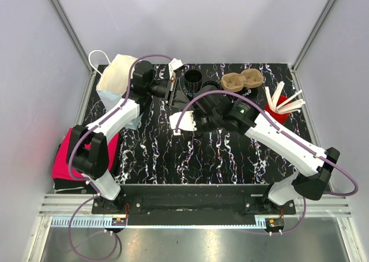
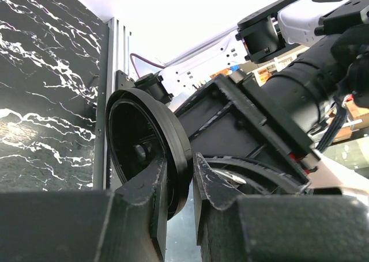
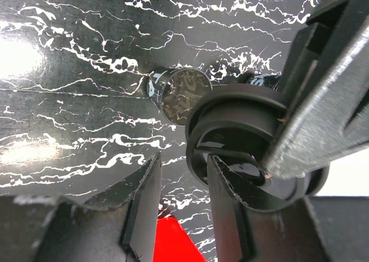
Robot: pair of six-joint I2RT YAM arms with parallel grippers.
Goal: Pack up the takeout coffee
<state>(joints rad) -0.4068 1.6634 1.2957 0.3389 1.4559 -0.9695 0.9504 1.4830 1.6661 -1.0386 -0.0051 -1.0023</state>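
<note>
My left gripper (image 1: pixel 173 91) is shut on the rim of a black cup lid (image 2: pixel 173 129) and holds it on edge above the back middle of the table. In the left wrist view its fingers (image 2: pixel 150 187) pinch the rim. My right gripper (image 1: pixel 203 105) is open right beside it. In the right wrist view the lid's rim lies just inside my right finger (image 3: pixel 230 181), between the jaws. An open black cup (image 1: pixel 193 76) stands behind. A second black cup (image 1: pixel 211 86) is partly hidden by the right arm. A brown cardboard cup carrier (image 1: pixel 242 80) lies at the back right.
A cream paper bag (image 1: pixel 115 75) with handles stands at the back left. A red holder (image 1: pixel 278 113) with wooden stirrers (image 1: pixel 283 96) is at the right. A pink and black bundle (image 1: pixel 63 158) sits on the table's front left corner. Cage walls enclose the table.
</note>
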